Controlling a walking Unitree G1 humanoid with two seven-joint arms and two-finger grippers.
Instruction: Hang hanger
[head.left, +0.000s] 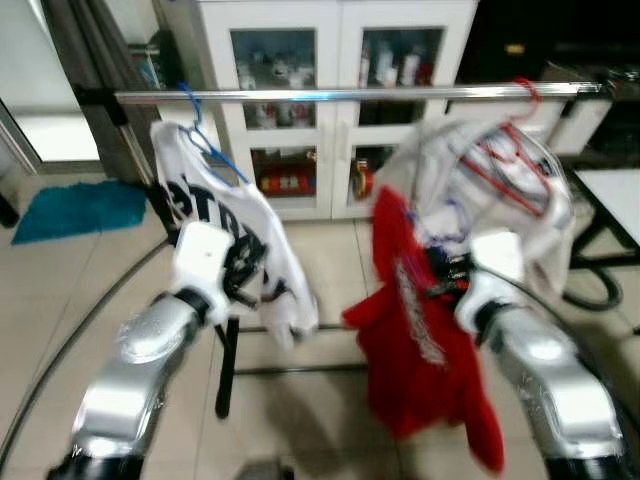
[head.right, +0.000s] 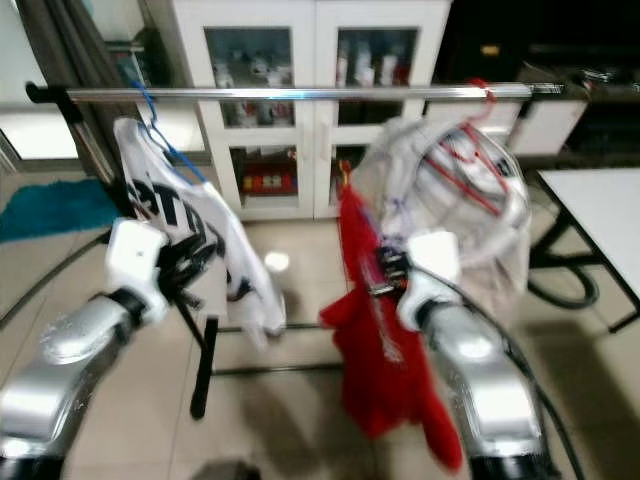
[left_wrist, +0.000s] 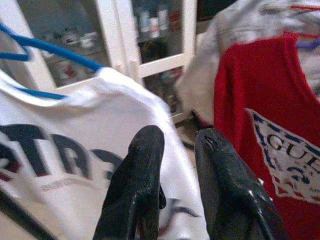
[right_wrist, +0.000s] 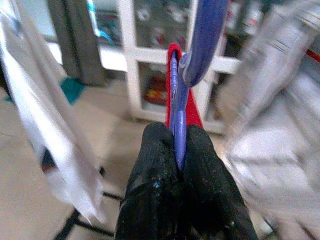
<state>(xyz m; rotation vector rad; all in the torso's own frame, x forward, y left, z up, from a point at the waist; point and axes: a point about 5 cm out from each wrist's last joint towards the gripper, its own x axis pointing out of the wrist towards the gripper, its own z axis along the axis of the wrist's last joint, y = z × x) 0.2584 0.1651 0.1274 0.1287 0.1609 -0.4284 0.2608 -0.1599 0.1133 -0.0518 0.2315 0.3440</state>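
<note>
I see a white glass-door cabinet (head.left: 335, 100) ahead, beige tiled floor (head.left: 60, 290), a teal mat (head.left: 80, 210), a white table (head.left: 615, 195).

White glass-door cabinet (head.left: 335, 110), bottles on its shelves (labels unreadable); teal floor mat (head.left: 80, 209), left; white tabletop (head.right: 600, 215), right; beige floor tiles (head.left: 300, 400).

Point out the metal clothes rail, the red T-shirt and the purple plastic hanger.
metal clothes rail (head.left: 350, 94), left eye view, mid-span.
red T-shirt (head.left: 415, 350), left eye view, front panel.
purple plastic hanger (right_wrist: 176, 120), right wrist view, stem above the fingers.
</note>
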